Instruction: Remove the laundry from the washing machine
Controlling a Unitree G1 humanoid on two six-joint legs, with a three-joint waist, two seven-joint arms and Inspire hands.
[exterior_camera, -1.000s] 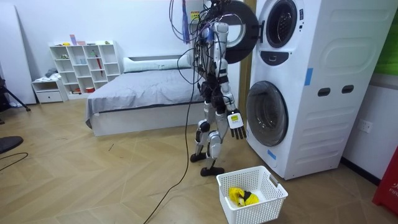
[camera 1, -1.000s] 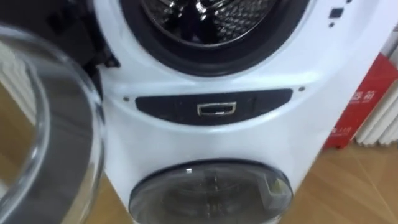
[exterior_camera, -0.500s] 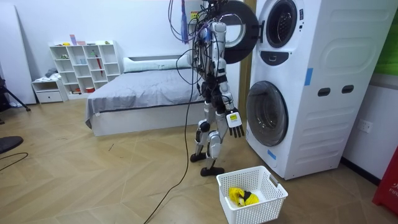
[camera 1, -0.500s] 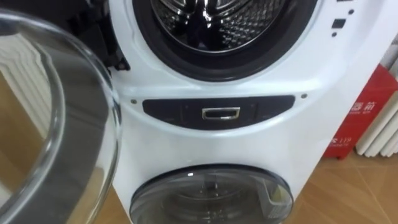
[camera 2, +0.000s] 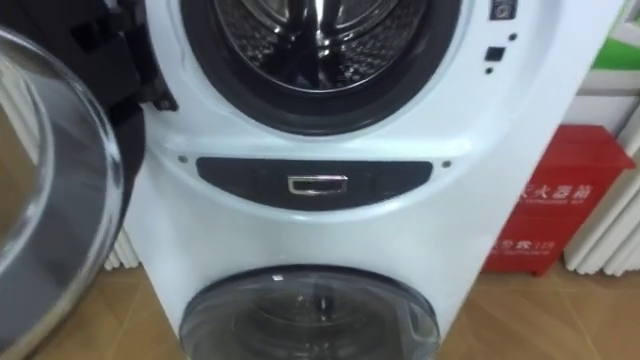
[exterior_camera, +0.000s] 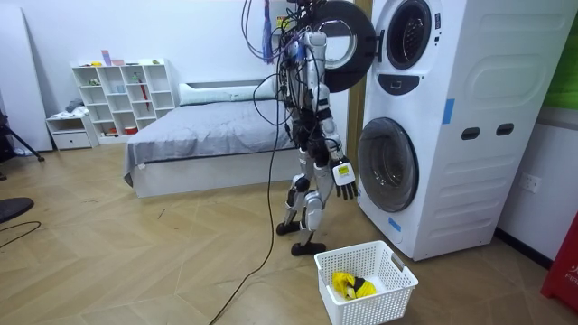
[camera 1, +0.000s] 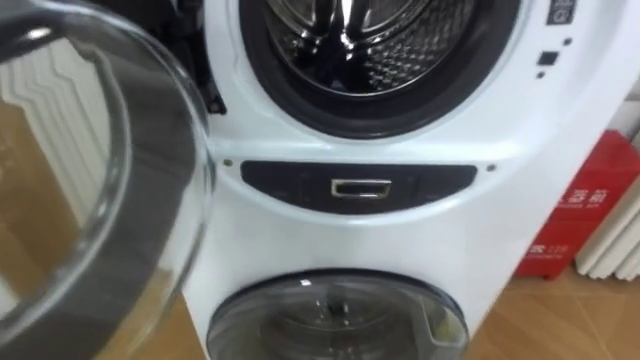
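Camera shift, not scene change: versus a second ago, more of drum (camera 1: 372,40) in frame at top centre, dark control strip (camera 1: 358,187) lower, near mid frame. Reads as head lifting toward upper opening of washing machine (camera 1: 300,235). Open glass door (camera 1: 110,190) larger at left edge, swung clear of the opening. Visible part of drum bare metal, rest out of frame at top, so contents unconfirmed. Yellow cloth (exterior_camera: 350,286) already in white basket (exterior_camera: 388,302), bottom centre of room view. Right hand (exterior_camera: 343,173) low at centre of room view, just beside lower door (exterior_camera: 388,162), roughly same spot as before, fingers hanging loose, nothing held. Judgement: between picks, checking drum for leftovers, reach not yet started.
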